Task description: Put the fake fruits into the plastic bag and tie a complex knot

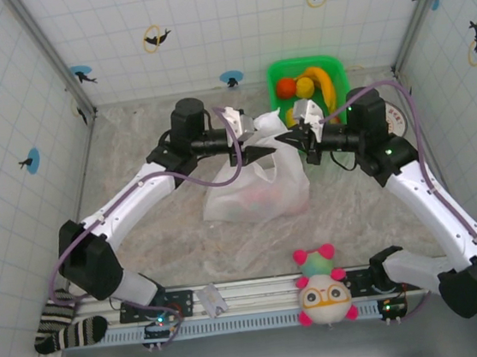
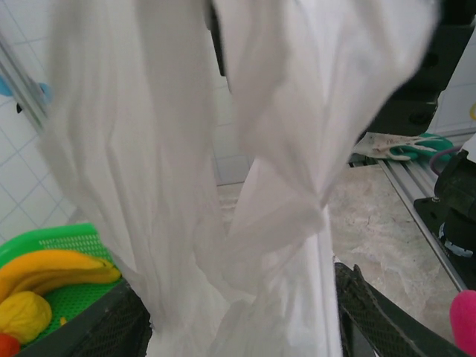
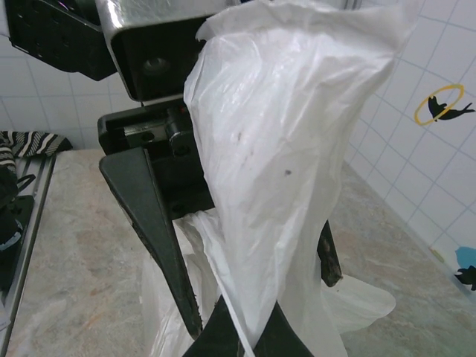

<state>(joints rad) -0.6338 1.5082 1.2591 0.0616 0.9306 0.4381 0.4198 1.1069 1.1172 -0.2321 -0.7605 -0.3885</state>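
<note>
White plastic bag [image 1: 253, 196]: seemingly holds some fruits.
Green basket [image 1: 272, 76]: bananas [image 1: 324, 84], orange [image 1: 286, 87] unbagged.
Left gripper [image 1: 261, 152]: fingers apart.
Right gripper [image 3: 245, 338]: fingers pinching the bag.
Knot: untied.

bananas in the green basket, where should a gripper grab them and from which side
Probably across the middle of the bananas, coming straight down from above: they lie on top in the green basket, whose walls block a sideways approach.
</note>
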